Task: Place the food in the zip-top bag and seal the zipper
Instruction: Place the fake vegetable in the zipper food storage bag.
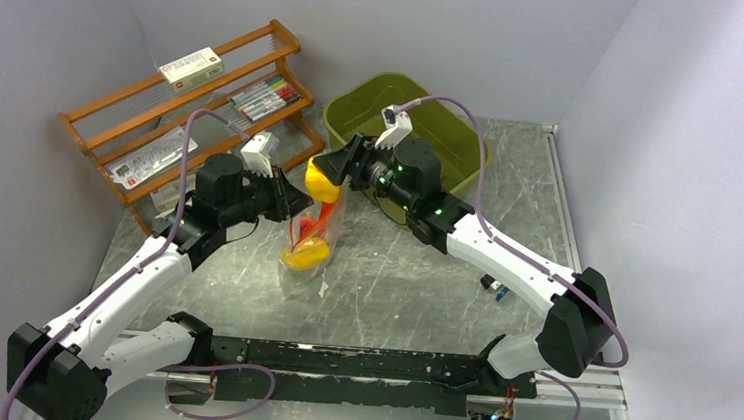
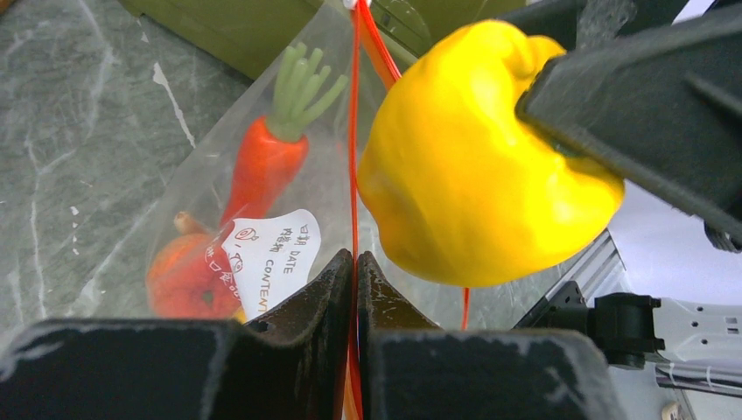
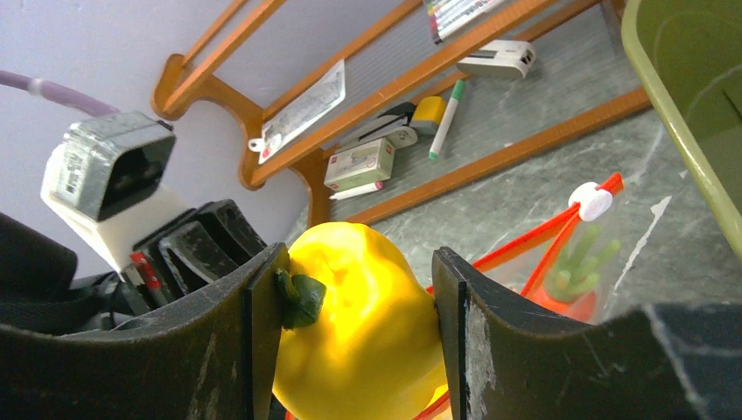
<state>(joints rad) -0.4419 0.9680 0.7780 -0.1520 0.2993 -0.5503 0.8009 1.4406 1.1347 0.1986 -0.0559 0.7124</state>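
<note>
The clear zip-top bag [image 1: 312, 231] hangs upright at the table's middle, its mouth open. My left gripper [image 1: 301, 198] is shut on the red-orange zipper strip [image 2: 354, 157] at the mouth's edge. Inside the bag lie an orange carrot with a green top [image 2: 267, 157], a red-orange round piece [image 2: 179, 284] and a yellow piece [image 1: 304, 256]. My right gripper [image 1: 329, 172] is shut on a yellow toy pepper [image 1: 321, 183], also seen in the left wrist view [image 2: 472, 166] and right wrist view [image 3: 359, 332], holding it at the bag's mouth. A white zipper slider [image 3: 592, 200] sits at the strip's far end.
An olive-green basket [image 1: 455, 126] stands behind the right arm. A wooden rack [image 1: 191, 105] with markers [image 1: 267, 96] and small boxes stands at the back left. Small dark and blue items [image 1: 494, 286] lie on the table beside the right arm.
</note>
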